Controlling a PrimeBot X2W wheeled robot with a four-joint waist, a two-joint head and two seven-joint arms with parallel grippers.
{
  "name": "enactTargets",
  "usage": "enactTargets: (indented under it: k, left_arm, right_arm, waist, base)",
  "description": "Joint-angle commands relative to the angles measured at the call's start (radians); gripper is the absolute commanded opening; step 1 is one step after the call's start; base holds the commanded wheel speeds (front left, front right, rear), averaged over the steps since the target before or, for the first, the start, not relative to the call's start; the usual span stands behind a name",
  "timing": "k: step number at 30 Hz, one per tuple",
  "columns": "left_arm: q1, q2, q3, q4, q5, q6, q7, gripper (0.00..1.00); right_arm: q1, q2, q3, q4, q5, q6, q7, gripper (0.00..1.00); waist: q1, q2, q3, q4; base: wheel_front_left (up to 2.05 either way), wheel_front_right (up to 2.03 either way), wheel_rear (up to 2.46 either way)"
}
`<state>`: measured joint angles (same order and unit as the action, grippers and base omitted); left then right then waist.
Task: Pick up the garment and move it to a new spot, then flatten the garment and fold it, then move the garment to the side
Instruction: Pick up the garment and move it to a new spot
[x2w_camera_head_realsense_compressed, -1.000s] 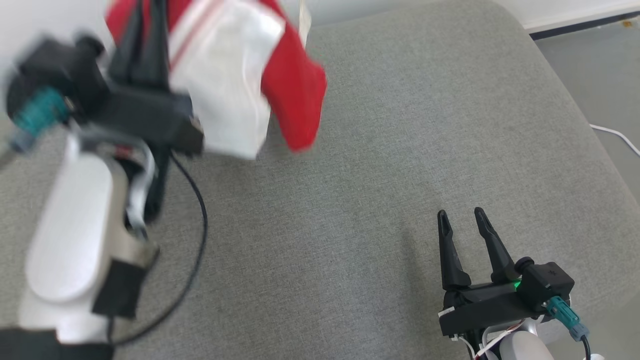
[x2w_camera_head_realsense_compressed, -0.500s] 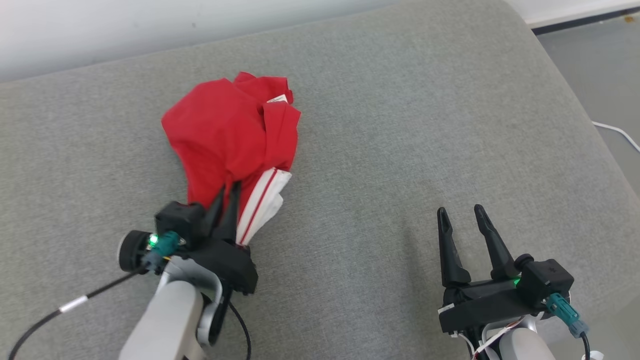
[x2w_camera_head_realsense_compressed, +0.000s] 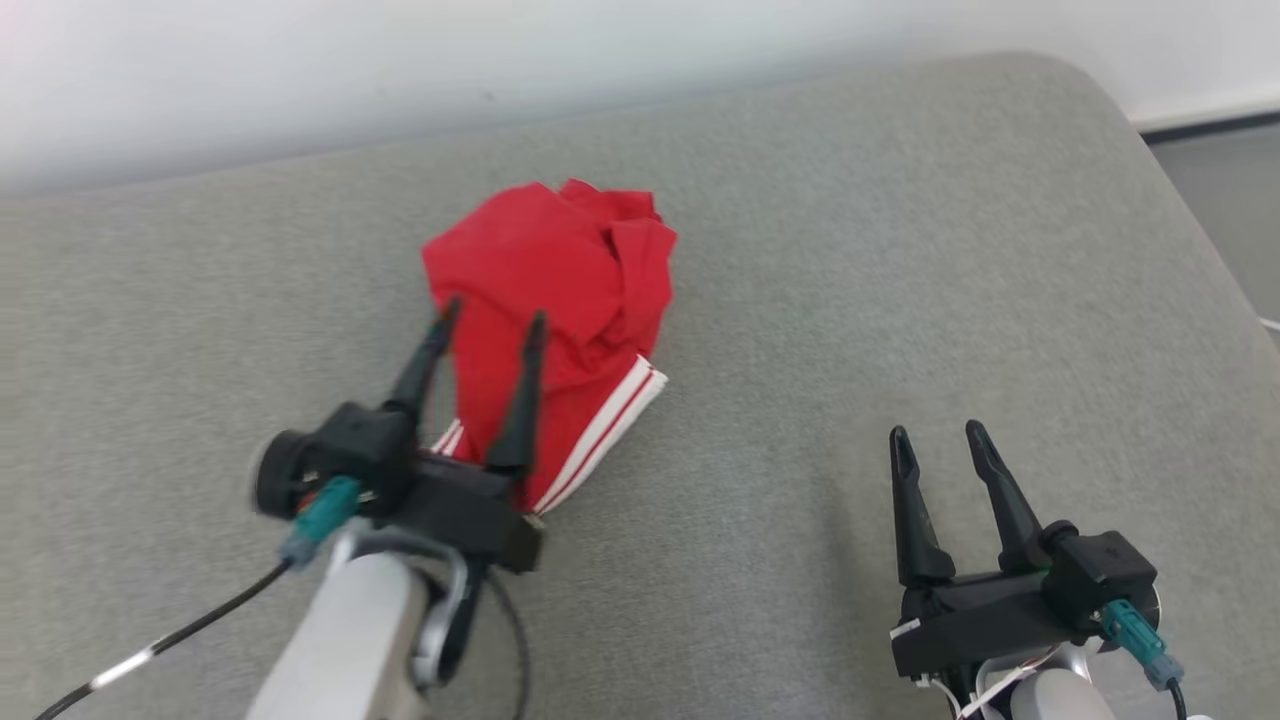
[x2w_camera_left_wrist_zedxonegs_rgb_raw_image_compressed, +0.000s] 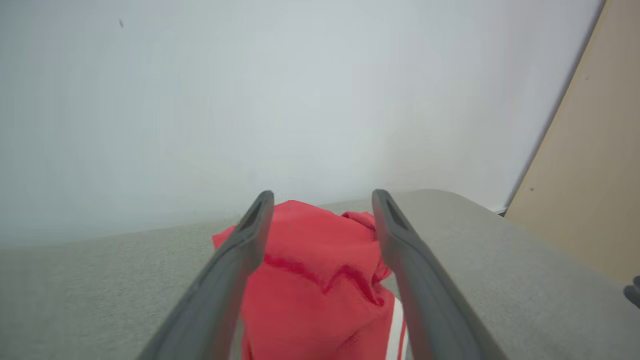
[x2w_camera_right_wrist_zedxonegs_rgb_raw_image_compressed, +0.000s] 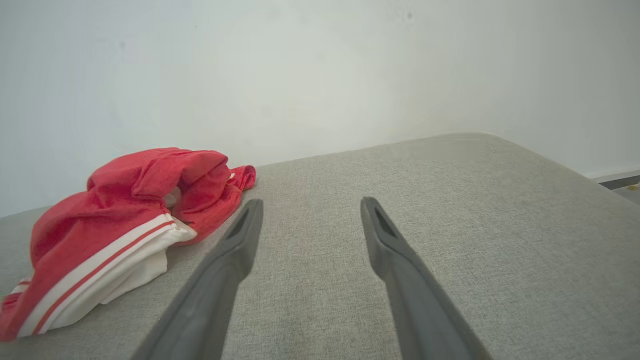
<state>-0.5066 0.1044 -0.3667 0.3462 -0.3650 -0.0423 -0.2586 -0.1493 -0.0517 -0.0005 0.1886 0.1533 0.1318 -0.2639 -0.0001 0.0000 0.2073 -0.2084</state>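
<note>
Shows the garment (x2w_camera_head_realsense_compressed: 550, 280) bunched into a red heap on the grey cushion (x2w_camera_head_realsense_compressed: 820, 260), toward 11 o'clock from the head view's middle and near the cushion's far edge. Puts the white, red-striped hem at the heap's 5 o'clock end, low on the cushion, with the crumpled red bulk piled toward 12 o'clock. From the right wrist view, finds the same garment (x2w_camera_right_wrist_zedxonegs_rgb_raw_image_compressed: 100, 235) at 9 o'clock, striped white edge lowest, red folds heaped above it. Places the left gripper (x2w_camera_head_realsense_compressed: 492, 312) at the heap's 7 o'clock side, fingers spread wide and pointing toward 12 o'clock over the red cloth, clamped on nothing; cannot tell whether they touch it. From the left wrist view, sets the garment (x2w_camera_left_wrist_zedxonegs_rgb_raw_image_compressed: 320, 285) between the parted fingers of the left gripper (x2w_camera_left_wrist_zedxonegs_rgb_raw_image_compressed: 322, 195). Leaves the right gripper (x2w_camera_head_realsense_compressed: 938, 432) well apart at the heap's 4 o'clock, likewise spread and empty, over bare cushion; seen as the right gripper (x2w_camera_right_wrist_zedxonegs_rgb_raw_image_compressed: 311, 201) in its own wrist view. Trails a black cable (x2w_camera_head_realsense_compressed: 150, 640) from the left arm toward 8 o'clock. Backs the cushion with a pale wall (x2w_camera_head_realsense_compressed: 400, 70) at 12 o'clock, a strip of grey floor (x2w_camera_head_realsense_compressed: 1225, 190) at 2 o'clock, and a beige panel (x2w_camera_left_wrist_zedxonegs_rgb_raw_image_compressed: 590, 150) at 3 o'clock of the left wrist view.
</note>
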Motion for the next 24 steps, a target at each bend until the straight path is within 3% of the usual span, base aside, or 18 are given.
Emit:
enactTargets:
  k: [1, 13, 24]
  left_arm:
    - [0.035, 0.029, 0.021, -0.013, 0.01, 0.01, -0.006, 1.0]
    - [0.227, 0.156, 0.204, -0.152, 0.038, 0.04, -0.007, 1.0]
    - [0.43, 0.119, 0.331, -0.233, 0.067, 0.027, -0.007, 1.0]
  right_arm:
    - [0.014, 0.003, -0.003, -0.002, -0.012, -0.002, -0.001, 1.0]
    - [0.05, 0.003, -0.004, 0.005, -0.023, -0.002, -0.001, 1.0]
    - [0.088, 0.002, -0.015, 0.015, -0.031, -0.002, -0.001, 1.0]
  waist:
    - [0.0001, 0.0, -0.045, 0.046]
    - [0.0001, 0.0, -0.121, 0.112]
    - [0.0001, 0.0, -0.157, 0.155]
  base:
    - [0.0, 0.0, 0.0]
    - [0.0, 0.0, 0.0]
    - [0.0, 0.0, 0.0]
